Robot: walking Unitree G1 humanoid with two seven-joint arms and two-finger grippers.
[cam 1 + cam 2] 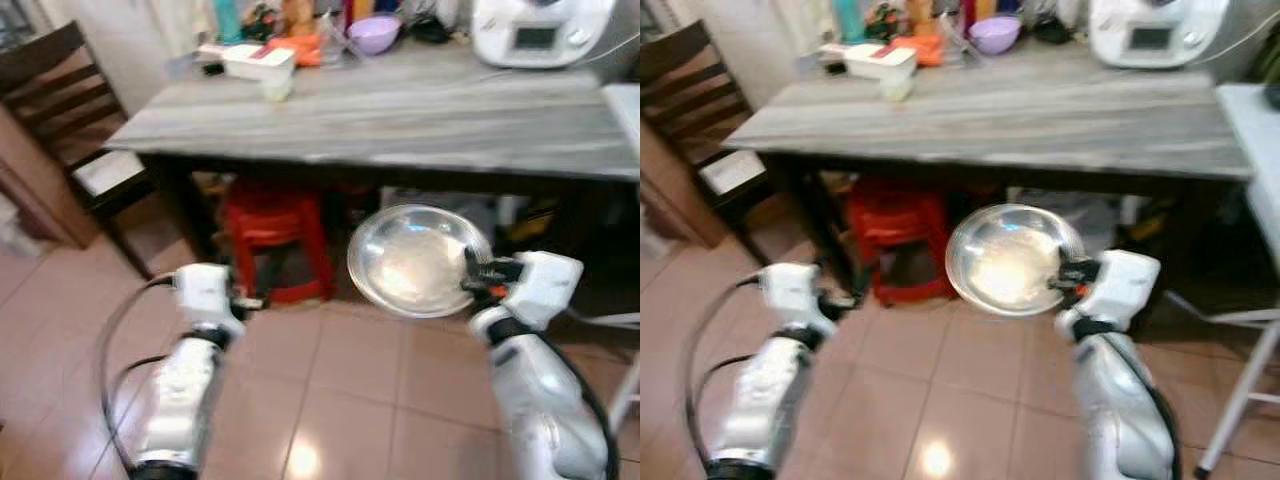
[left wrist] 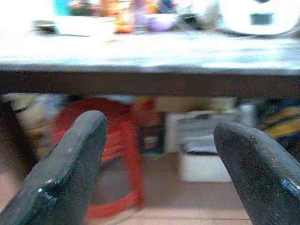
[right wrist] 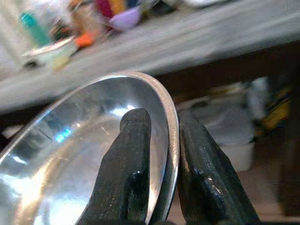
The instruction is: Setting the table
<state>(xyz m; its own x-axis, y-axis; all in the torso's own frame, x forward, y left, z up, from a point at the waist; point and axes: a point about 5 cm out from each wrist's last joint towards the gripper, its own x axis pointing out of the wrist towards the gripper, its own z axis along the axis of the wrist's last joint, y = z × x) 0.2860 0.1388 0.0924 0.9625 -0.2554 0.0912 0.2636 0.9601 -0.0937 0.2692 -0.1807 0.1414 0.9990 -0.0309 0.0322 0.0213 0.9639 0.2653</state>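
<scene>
A shiny steel plate [image 1: 415,260] hangs in the air in front of the grey wooden table [image 1: 400,115], a little above the height of its top. My right gripper [image 1: 478,272] is shut on the plate's right rim; in the right wrist view one finger [image 3: 129,164] lies inside the plate [image 3: 70,154] and the other outside, pinching the rim. My left gripper [image 2: 159,154] is open with nothing between its fingers, held at the left, in front of a red plastic stool [image 1: 270,235] under the table.
The table's far edge carries a purple bowl [image 1: 374,32], a white lidded box [image 1: 258,62], bottles and a white kitchen machine [image 1: 540,30]. A dark wooden chair [image 1: 70,120] stands at the left. Boxes [image 2: 206,145] sit under the table. Tiled floor lies below.
</scene>
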